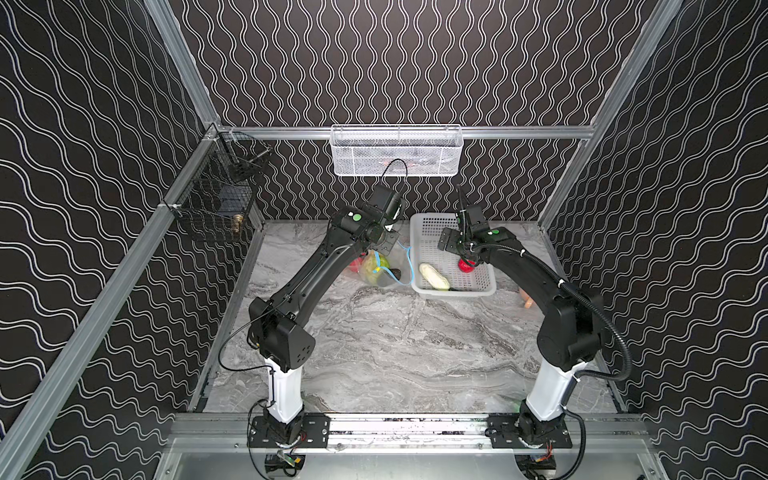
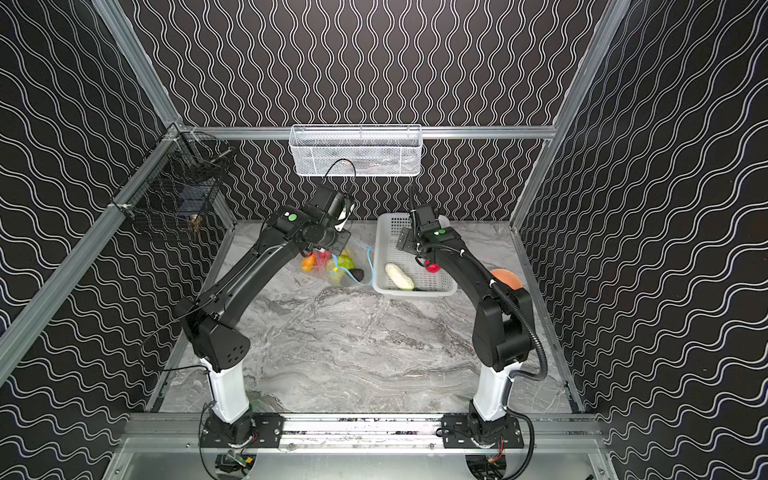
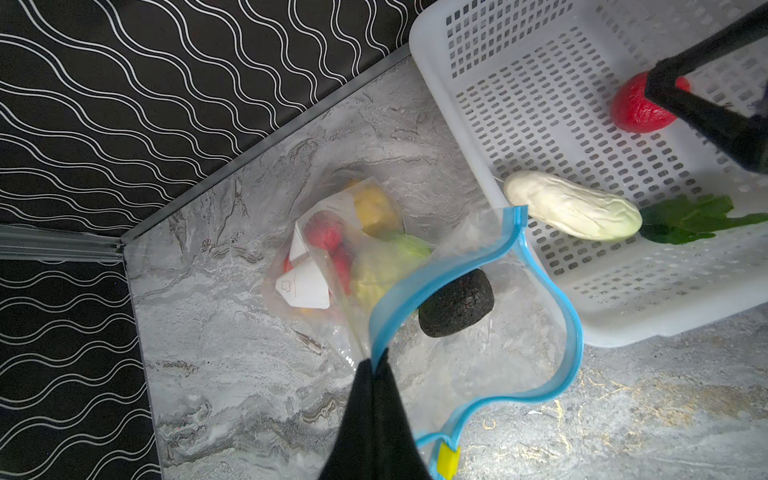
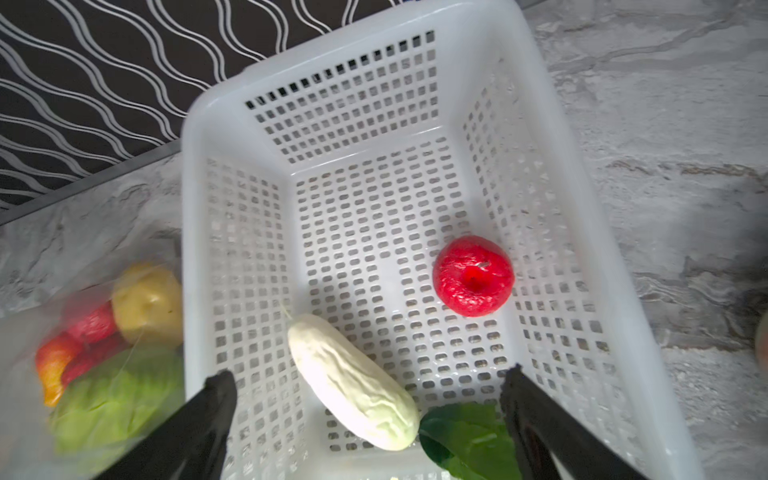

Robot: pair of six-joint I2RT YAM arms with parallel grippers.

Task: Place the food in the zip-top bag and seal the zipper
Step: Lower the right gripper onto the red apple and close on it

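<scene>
In both top views the basket (image 1: 453, 293) stands on the table with the bag (image 1: 384, 274) just beside it. My left gripper (image 1: 375, 255) is down at the bag, mostly hidden under its own wrist. My right gripper (image 1: 467, 261) hangs above the basket, right over a red piece (image 1: 466, 268). The white vegetable (image 1: 434, 276) lies in the basket too, nearer the bag. A bowl (image 2: 505, 277) shows on the side of the basket away from the bag, partly behind my right arm.

From my left wrist, my fingers are pressed together on the zipper (image 3: 571, 328), pinching the bag's blue edge, and the mouth gapes just beside the basket. The yellow slider (image 3: 449, 457) sits on the strip close to my fingers. The dark oval (image 3: 457, 301) lies just inside the mouth. Deeper in, farther from the basket, are the cabbage (image 3: 395, 257), the potato (image 3: 374, 208), other red pieces (image 3: 324, 230) and a folded white label (image 3: 305, 286).

From my right wrist, my jaws stand wide apart above the basket floor with nothing gripped. The red piece and the white vegetable lie apart in the basket, with a green leaf (image 4: 469, 440) at the vegetable's end. The filled bag shows blurred outside the basket wall.
</scene>
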